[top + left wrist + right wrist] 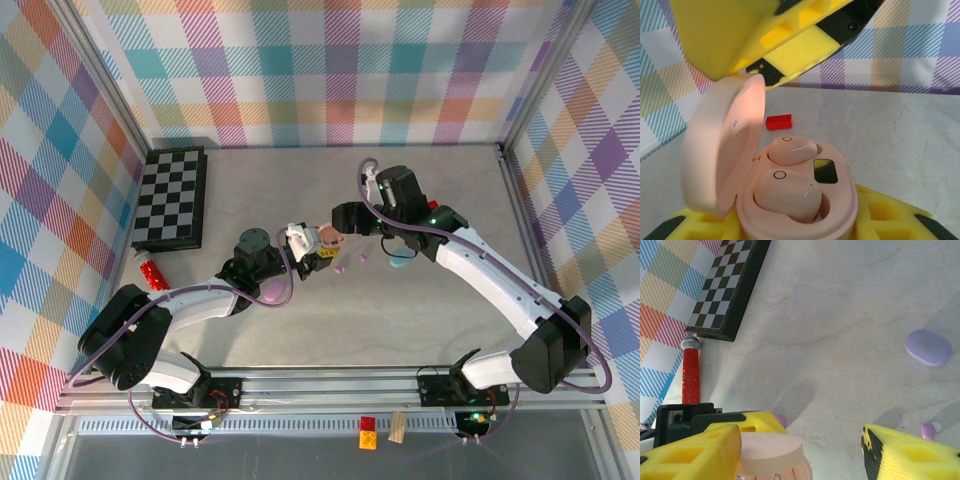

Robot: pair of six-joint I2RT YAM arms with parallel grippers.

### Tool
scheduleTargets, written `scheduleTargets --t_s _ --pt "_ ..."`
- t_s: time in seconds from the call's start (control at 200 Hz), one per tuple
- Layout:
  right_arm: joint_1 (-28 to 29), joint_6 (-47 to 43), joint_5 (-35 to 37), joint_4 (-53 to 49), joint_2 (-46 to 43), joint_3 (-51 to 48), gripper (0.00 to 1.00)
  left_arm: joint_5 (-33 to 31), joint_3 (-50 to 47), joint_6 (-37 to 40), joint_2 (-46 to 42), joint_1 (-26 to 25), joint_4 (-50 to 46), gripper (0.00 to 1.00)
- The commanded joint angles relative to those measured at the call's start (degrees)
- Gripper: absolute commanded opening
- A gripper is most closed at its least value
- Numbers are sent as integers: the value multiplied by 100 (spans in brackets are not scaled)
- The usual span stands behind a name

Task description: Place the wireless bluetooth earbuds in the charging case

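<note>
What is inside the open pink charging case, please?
In the charging case sit a near pink earbud and a far pink earbud, with a small dark window beside the far one. Their sockets are hidden under them.

Both arms same build. Left arm (pixel 195 300), right arm (pixel 490 275): white link shells, black joint housings, black bases. A purple cable (pixel 363 188) loops along each. Green LED (pixel 432 205) lit on the right one. Left pincer (pixel 312 250), right pincer (pixel 345 217): yellow fingers (pixel 910 455) with square pockets, black inner faces, black mount (pixel 682 417) with screws.
</note>
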Motion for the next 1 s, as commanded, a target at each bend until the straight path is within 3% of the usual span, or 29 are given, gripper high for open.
scheduleTargets --t_s 0.0,0.155,0.305,0.445,0.58,0.79,0.995 --pt "-15 67 -71 -241 -338 -254 64 -25 48 -119 -159 -7 413 32" --pt "-227 369 -353 62 -821 -635 68 -9 48 -310 -106 -7 638 32" --pt "-869 1427 -2010 1208 -1171 -1342 75 37 116 -504 -83 -32 782 32" --pt "-1017 1965 -3057 1815 -1054 -1598 77 1 201 -640 -87 -110 886 32" --pt "-1008 2241 -3843 2302 -777 -1678 74 35 315 -694 -27 -191 979 32" --pt "-1008 2742 -4276 3081 -441 -1743 68 134 460 -677 -16 -244 974 32" --pt "-1017 2779 -4108 3162 -362 -1724 47 172 448 -599 -87 -269 838 32"
